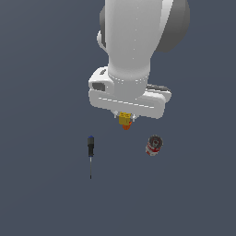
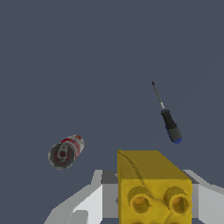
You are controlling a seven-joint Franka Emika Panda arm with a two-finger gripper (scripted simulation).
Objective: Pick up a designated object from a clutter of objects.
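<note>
Now, the scene as it stands:

Arm: one white robot arm reaches down from the top of the exterior view, over a plain dark bench (image 1: 41, 193).

Pincer: the pincer (image 1: 125, 118) sits just under the wide white hand and is closed on the brick, with a pale finger (image 2: 89, 201) visible at each side of it in the wrist view.

Brick: the small yellow studded brick (image 2: 153, 186) fills the near part of the wrist view, studs facing the camera. It appears lifted clear of the bench, though the height is hard to judge.

Cup: a bit of orange, likely the cup (image 1: 126, 126), shows just below the brick in the exterior view. Whether it touches the brick cannot be told.

Can: the red-and-white can (image 1: 154, 145) stands upright, dark end up toward the camera, toward the exterior view's right, apart from the pincer.

Screwdriver: the black-handled screwdriver (image 1: 91, 154) lies flat toward the exterior view's left, well clear.

Stage: judged from this, the grasp is made and the lift is under way or done.

Risk: the hold looks narrow, so the brick could twist.
</note>
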